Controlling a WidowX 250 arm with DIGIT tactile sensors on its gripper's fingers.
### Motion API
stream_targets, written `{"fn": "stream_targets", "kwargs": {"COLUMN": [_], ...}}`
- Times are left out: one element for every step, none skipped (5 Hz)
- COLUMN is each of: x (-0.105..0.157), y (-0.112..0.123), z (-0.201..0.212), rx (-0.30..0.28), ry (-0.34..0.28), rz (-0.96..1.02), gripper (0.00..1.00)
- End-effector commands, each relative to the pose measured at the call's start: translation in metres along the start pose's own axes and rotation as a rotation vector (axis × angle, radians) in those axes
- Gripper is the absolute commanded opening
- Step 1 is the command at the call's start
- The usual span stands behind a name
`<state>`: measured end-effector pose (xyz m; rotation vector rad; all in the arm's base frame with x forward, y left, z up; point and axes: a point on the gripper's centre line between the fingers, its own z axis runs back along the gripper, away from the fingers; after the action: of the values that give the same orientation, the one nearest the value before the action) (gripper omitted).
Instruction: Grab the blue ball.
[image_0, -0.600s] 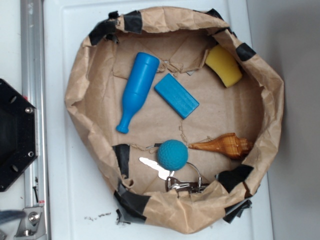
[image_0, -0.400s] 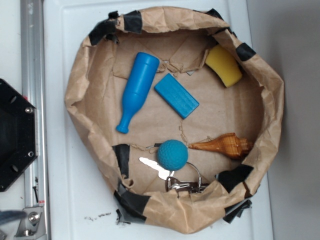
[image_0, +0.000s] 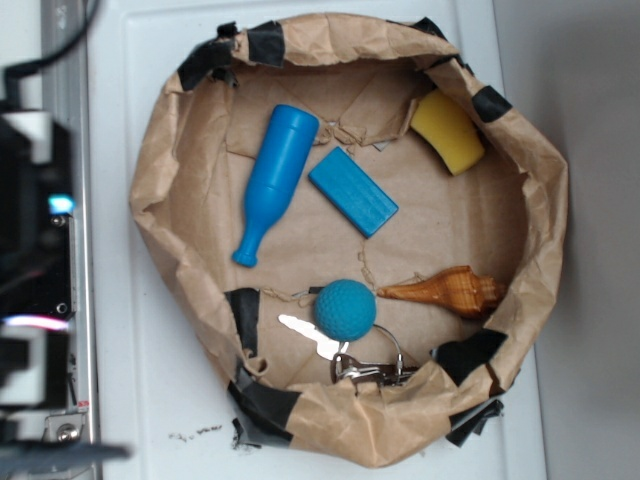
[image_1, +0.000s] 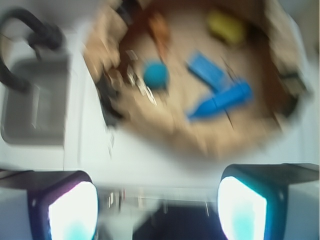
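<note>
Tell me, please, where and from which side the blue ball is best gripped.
Grip the blue ball across its middle, probably coming straight down from above. It is round, so any width serves, but the keys lie against its lower edge and the seashell sits close on one side, so the fingers are best closed along the free diagonal.

The crinkled brown paper nest (image_0: 180, 190) is looking matt and rough, patched with black tape. The blue ball (image_0: 345, 308) is showing a dimpled, dull surface. The keys (image_0: 330, 350) are glinting as bare metal, and the seashell (image_0: 445, 291) is gleaming, ridged and glossy.
</note>
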<state>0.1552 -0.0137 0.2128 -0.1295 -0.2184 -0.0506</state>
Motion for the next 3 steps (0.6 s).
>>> {"fn": "stream_targets", "kwargs": {"x": [0.047, 0.056, 0.060], "y": [0.025, 0.036, 0.026], "z": [-0.043, -0.075, -0.121], "rx": [-0.029, 0.023, 0.020], "ry": [-0.019, 0.023, 0.039], "rz": [-0.085, -0.087, -0.125], "gripper": [1.00, 1.00, 1.00]}}
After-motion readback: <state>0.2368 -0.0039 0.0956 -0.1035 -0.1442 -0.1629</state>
